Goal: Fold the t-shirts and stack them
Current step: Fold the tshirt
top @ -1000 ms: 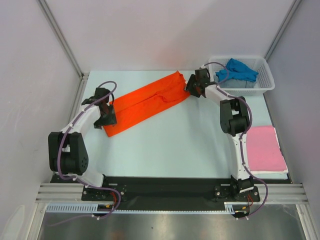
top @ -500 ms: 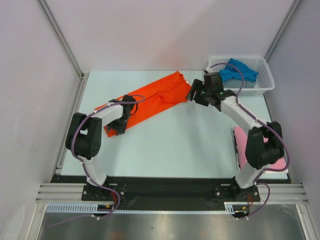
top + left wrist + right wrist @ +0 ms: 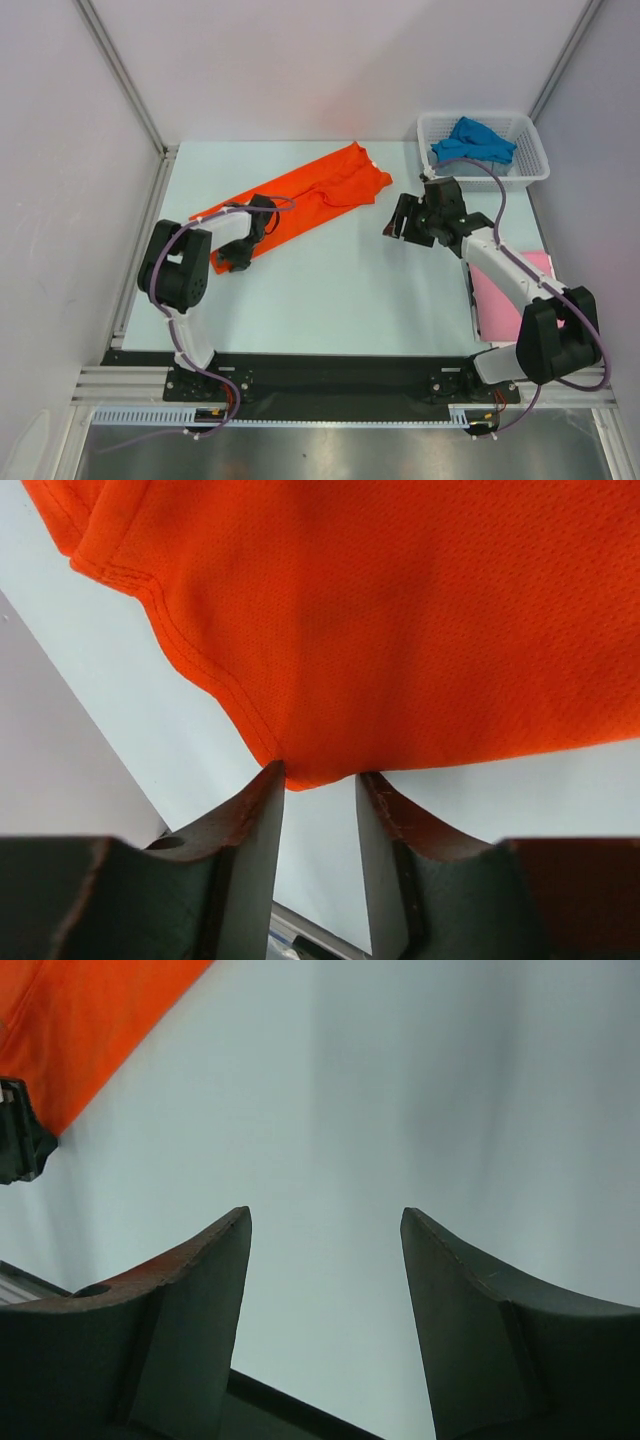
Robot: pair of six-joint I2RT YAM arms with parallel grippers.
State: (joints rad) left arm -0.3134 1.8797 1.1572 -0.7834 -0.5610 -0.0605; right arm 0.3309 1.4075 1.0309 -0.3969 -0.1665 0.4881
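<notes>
The orange-red t-shirt (image 3: pixel 320 190) lies in a long folded strip, slanting from the left middle of the table toward the back. My left gripper (image 3: pixel 240 258) is at its near left end. In the left wrist view the fingertips (image 3: pixel 275 772) straddle the hem corner of the orange-red t-shirt (image 3: pixel 400 630), and a gap still shows between them (image 3: pixel 320 777). My right gripper (image 3: pixel 395 222) hangs open over bare table (image 3: pixel 325 1215), apart from the shirt's right end (image 3: pixel 80 1030). The pink t-shirt (image 3: pixel 510 290) lies folded at the right, partly behind the right arm. The blue t-shirt (image 3: pixel 475 140) is bunched in the basket.
The white mesh basket (image 3: pixel 530 150) stands at the back right corner. Grey walls with metal posts close in the table on three sides. The left arm's black tip (image 3: pixel 15 1145) shows at the left edge of the right wrist view.
My right gripper let go of the orange-red shirt's right end and drew back toward the near right. My left gripper moved in to the shirt's near left end, its jaws narrowing.
</notes>
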